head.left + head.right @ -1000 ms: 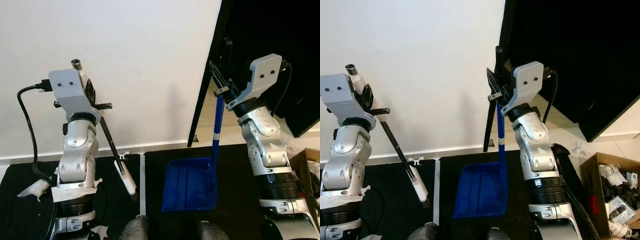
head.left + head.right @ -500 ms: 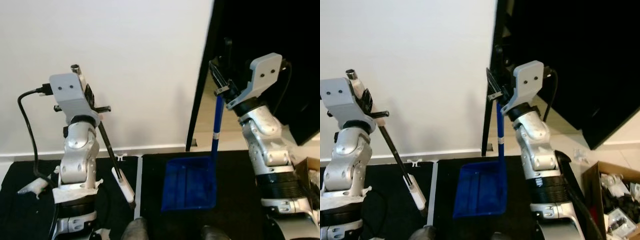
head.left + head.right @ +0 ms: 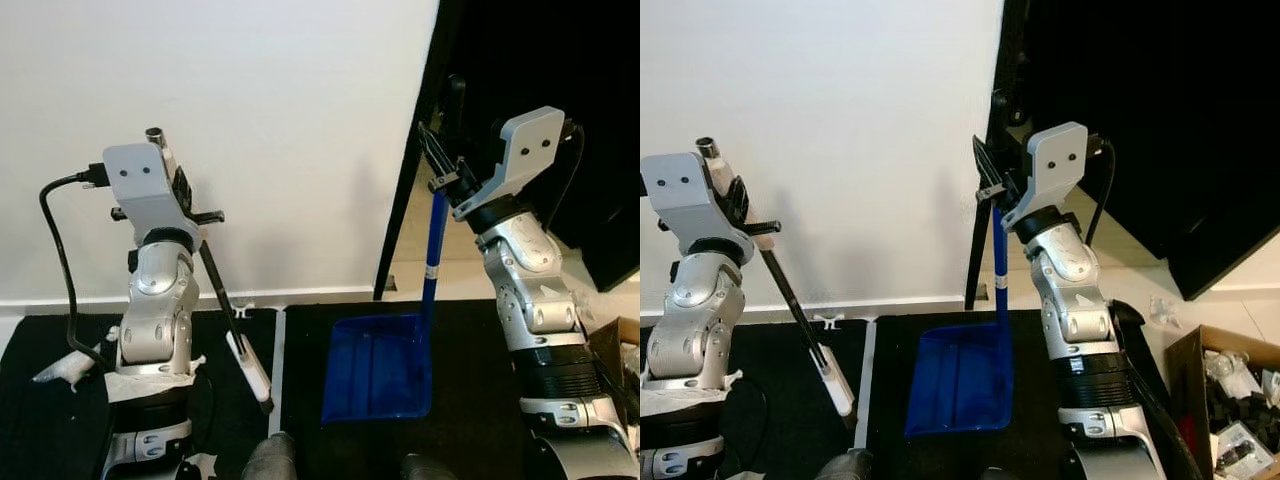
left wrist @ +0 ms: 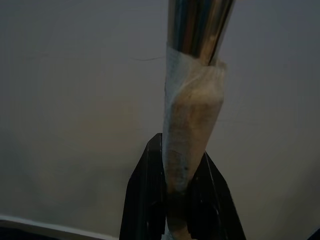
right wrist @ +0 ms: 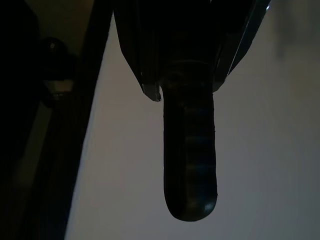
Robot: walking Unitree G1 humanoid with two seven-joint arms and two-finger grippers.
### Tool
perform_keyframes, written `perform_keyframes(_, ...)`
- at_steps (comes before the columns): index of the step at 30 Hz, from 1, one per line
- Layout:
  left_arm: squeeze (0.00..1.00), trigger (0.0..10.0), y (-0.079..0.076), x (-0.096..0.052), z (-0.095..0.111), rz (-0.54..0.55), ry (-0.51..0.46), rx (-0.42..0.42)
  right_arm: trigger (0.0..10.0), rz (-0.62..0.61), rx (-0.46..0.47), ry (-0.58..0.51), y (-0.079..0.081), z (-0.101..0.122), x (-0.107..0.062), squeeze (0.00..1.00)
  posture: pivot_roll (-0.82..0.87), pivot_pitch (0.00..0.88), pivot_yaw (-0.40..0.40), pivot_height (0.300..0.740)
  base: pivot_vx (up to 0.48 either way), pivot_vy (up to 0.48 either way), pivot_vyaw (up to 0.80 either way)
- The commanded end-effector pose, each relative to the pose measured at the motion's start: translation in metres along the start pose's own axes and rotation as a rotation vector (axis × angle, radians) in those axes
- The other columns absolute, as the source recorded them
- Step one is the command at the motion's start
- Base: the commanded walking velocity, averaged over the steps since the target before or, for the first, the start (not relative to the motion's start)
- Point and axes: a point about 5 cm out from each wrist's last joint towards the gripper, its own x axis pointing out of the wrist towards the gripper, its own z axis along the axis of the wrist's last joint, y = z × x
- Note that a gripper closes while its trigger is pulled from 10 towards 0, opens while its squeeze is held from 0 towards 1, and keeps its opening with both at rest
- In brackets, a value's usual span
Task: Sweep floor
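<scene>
Broom and blue dustpan held up before a white wall.

The broom (image 3: 215, 290) is a thin black rod with a steel, tape-wrapped top, slanting down to a white piece near the dark floor (image 3: 60, 420). The dustpan (image 3: 378, 368) hangs upright on its blue handle, its pan at the floor. Left gripper (image 3: 183, 195) raised, fingers (image 4: 145, 200) clamped on the broom; right gripper (image 3: 440, 165) raised, fingers clamped on the dustpan's handle.
</scene>
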Motion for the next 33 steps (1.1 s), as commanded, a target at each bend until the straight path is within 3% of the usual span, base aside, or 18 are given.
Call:
perform_keyframes(1, 0.0, 10.0, 0.0025, 0.0004, 0.0037, 0.004, -0.014, 0.001, 10.0, -0.003, -0.005, -0.022, -0.0014, 0.0038, 0.0013, 0.0, 0.05, 0.023, 0.042, 0.74, 0.0, 0.0, 0.0)
perform_keyframes(7, 0.0, 10.0, 0.0026, 0.0006, 0.0035, 0.007, -0.01, -0.008, 10.0, -0.001, -0.005, -0.023, -0.0013, 0.0038, 0.0015, 0.0, 0.05, 0.02, 0.042, 0.74, 0.0, 0.159, 0.0)
perform_keyframes(33, 0.0, 10.0, 0.0035, -0.0004, 0.0033, 0.009, -0.005, -0.013, 10.0, -0.002, -0.004, -0.021, -0.0013, 0.0041, 0.0007, 0.0, 0.05, 0.028, 0.042, 0.74, 0.0, 0.445, 0.0)
